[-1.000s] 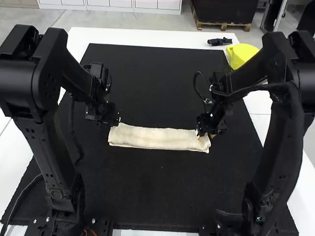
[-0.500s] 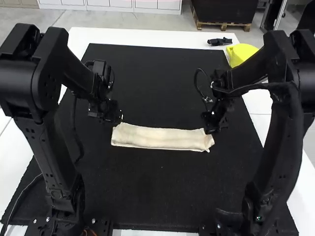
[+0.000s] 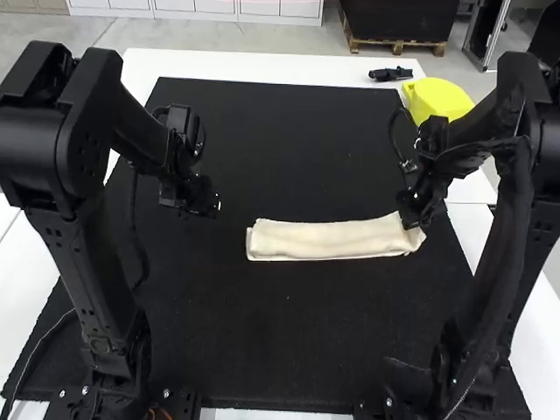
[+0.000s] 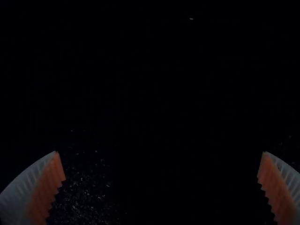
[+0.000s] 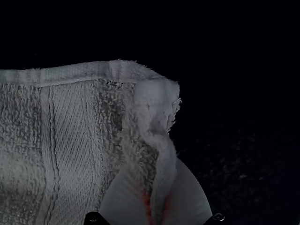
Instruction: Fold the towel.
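Note:
A cream towel (image 3: 328, 240) lies as a long narrow folded strip across the dark mat, right of centre in the high view. At its right end is my right gripper (image 3: 411, 214); in the right wrist view the gripper (image 5: 157, 199) is shut on a pinched edge at the end of the towel (image 5: 70, 136). My left gripper (image 3: 214, 207) is low over the mat, apart from the towel's left end. Seen from its wrist, the left gripper (image 4: 161, 164) stands wide open with only dark mat between its pads.
A yellow container (image 3: 437, 98) stands at the back right, beside the right arm. A small black object (image 3: 390, 74) lies on the white table (image 3: 262, 64) behind the mat (image 3: 271, 131).
The towel has slid to the right along with my right gripper, which was at its right end before. Its left end has come away from my left gripper, which has hardly moved.

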`<state>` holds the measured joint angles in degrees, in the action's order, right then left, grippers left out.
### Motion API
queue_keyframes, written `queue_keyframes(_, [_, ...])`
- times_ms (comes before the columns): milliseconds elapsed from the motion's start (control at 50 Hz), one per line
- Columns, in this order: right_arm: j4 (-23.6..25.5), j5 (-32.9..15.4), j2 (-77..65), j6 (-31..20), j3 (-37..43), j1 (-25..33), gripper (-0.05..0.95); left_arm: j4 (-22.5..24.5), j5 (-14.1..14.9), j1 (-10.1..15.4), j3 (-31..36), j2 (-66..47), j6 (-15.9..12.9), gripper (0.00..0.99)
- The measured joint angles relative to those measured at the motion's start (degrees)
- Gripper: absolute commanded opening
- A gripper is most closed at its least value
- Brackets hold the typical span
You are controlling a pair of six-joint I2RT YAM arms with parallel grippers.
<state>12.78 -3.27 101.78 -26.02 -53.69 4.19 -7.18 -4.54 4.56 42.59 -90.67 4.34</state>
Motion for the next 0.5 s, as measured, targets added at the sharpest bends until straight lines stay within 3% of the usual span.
queue_keyframes(160, [-1.1, -2.7, 0.0, -3.0, -0.4, 0.4, -0.02, -0.1, 0.0, 0.1, 0.3, 0.0, 0.0, 0.964])
queue_keyframes(300, [1.3, -3.3, 0.0, -1.4, -2.8, -0.5, -0.02, -0.1, 0.0, 0.1, 0.5, 0.0, 0.0, 0.964])
queue_keyframes(500, [3.7, -3.1, -3.0, 4.6, -7.1, -11.2, -0.02, -0.3, 0.0, 0.1, 0.6, 0.0, 0.1, 0.964])
